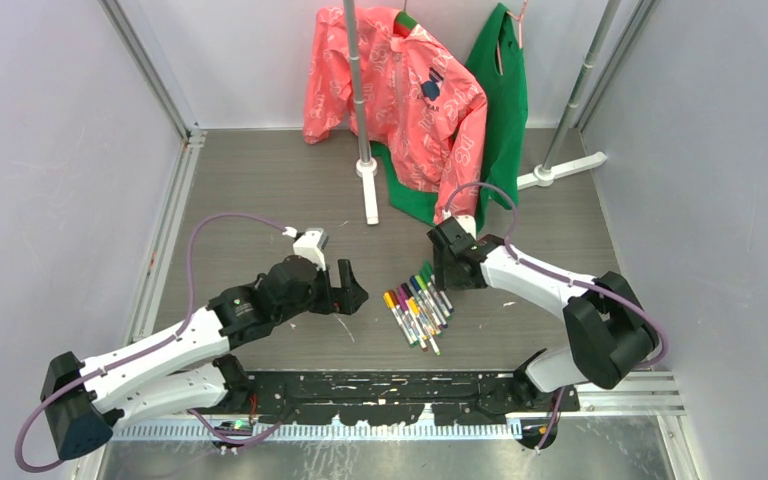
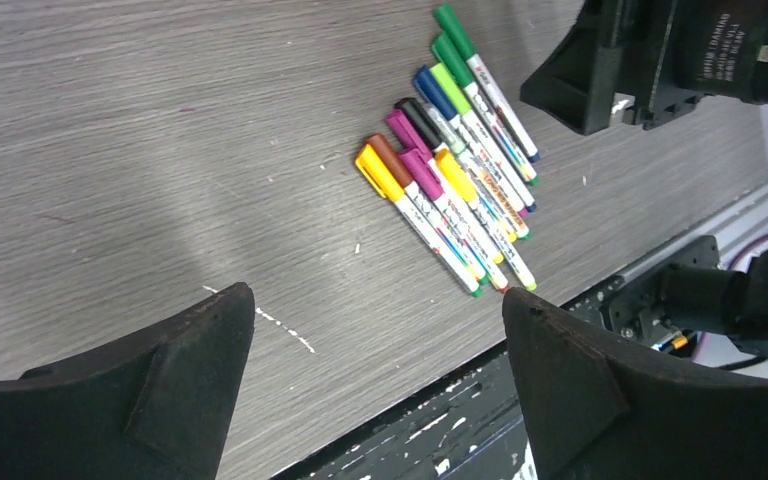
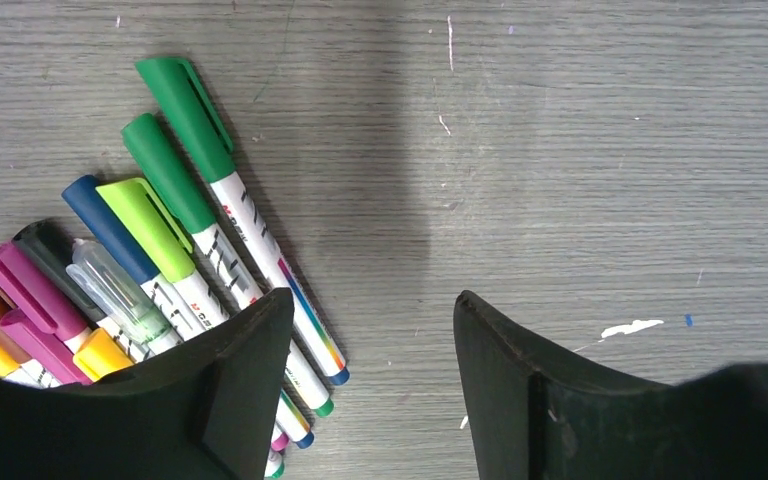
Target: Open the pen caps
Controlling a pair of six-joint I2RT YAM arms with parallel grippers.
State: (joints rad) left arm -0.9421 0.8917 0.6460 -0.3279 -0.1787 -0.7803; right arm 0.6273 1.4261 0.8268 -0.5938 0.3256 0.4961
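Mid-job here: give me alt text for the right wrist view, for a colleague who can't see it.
A bunch of marker pens, caps on, lies side by side on the grey table at the left. The right gripper stands open beside them, holding nothing.

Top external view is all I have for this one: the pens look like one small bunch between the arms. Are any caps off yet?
Observer: No. In the right wrist view the caps in sight all sit on their pens, which lie side by side.
Operator: Is the left gripper holding one?
Observer: No. The left gripper is open and empty; the pens lie on the table ahead of it.
Operator: And the right?
Observer: The right gripper is open and empty too. The pens lie off to one side of it, some partly hidden behind one finger.
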